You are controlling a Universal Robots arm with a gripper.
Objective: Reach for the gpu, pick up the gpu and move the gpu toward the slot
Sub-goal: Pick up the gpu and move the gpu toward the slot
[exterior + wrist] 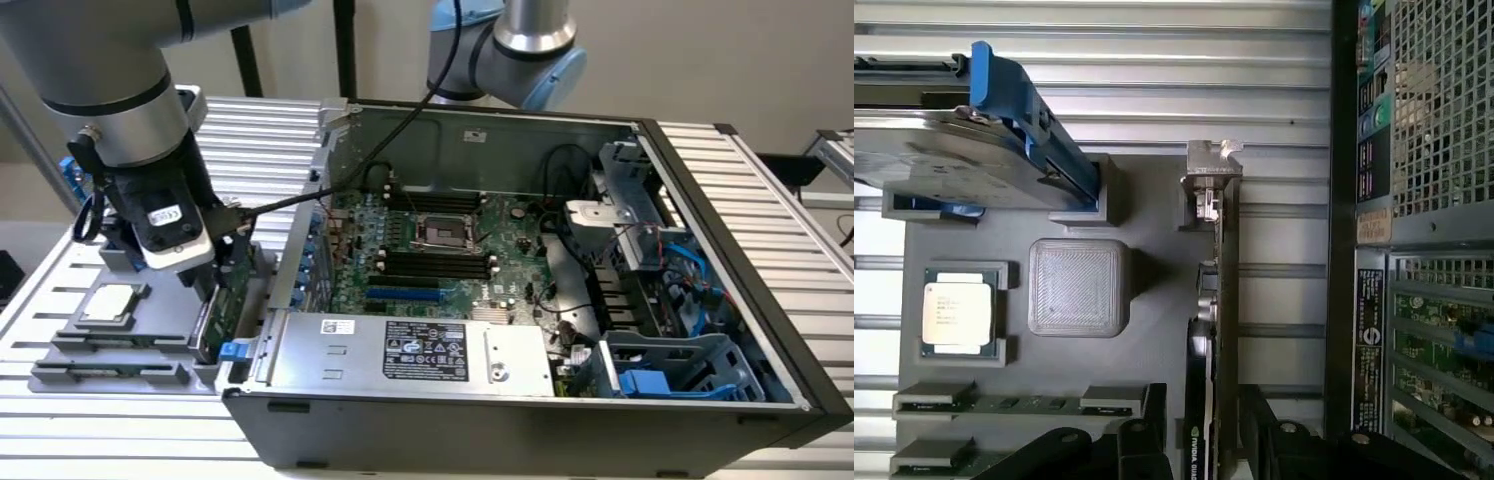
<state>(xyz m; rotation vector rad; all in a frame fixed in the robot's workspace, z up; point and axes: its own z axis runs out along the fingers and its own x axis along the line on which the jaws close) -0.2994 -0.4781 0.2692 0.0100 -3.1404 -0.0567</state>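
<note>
While the gpu (1220, 300) stands on edge in the gray tray (1154, 340), the end effector (1204, 430) straddles it, fingers apart.

Green gpu (1228, 300), silver bracket (1210, 172)

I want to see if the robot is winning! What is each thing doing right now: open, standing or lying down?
gpu, standing on edge in the gray tray, not lifted.
gripper, low over the gpu.
computer case, open, side cover off.
processor chip, lying flat in its tray pocket.
hard drive, resting in its tray holder.
blue slot, empty.
</note>
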